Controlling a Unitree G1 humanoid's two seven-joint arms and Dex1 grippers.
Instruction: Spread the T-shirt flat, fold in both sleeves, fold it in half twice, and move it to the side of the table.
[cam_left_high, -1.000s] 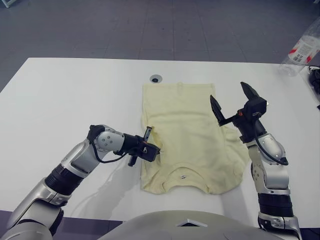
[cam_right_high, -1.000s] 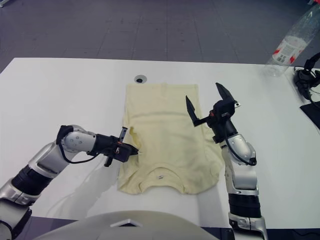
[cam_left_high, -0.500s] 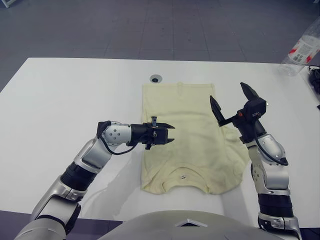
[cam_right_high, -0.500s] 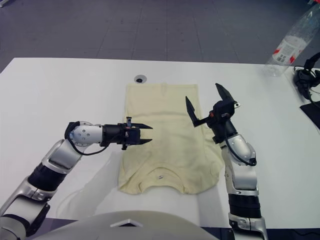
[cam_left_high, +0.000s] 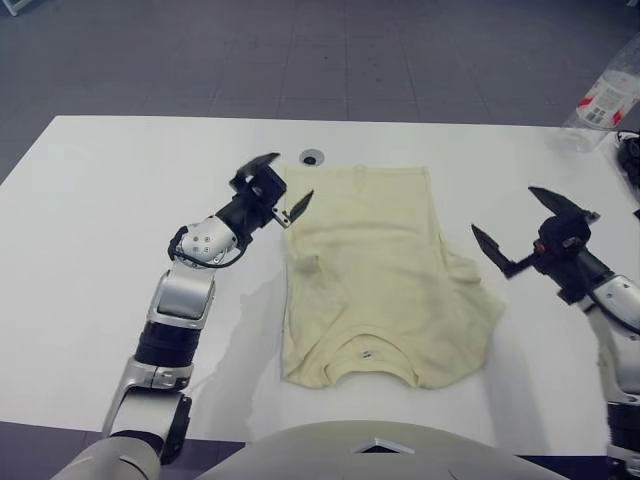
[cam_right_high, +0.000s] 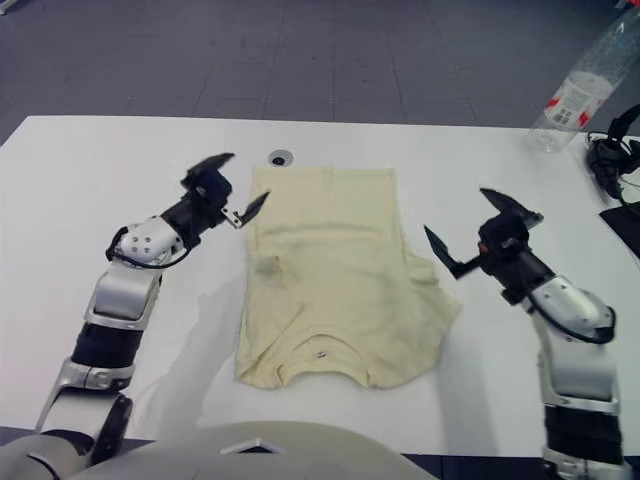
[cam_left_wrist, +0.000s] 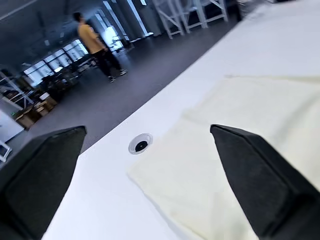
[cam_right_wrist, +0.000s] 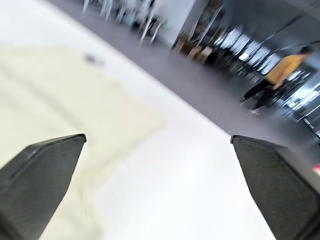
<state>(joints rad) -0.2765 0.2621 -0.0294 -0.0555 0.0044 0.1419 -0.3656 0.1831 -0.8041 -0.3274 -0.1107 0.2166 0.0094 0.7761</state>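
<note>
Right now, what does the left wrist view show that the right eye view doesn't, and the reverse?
Left wrist view alone: metal racks in the room beyond the table. Right eye view alone: the open right gripper to the right of the T-shirt, the shirt's collar near the robot, and a plastic bottle and black cables at the far right corner. Shared: the open left gripper by the T-shirt's far left corner, the round cable port, and the white table.
</note>
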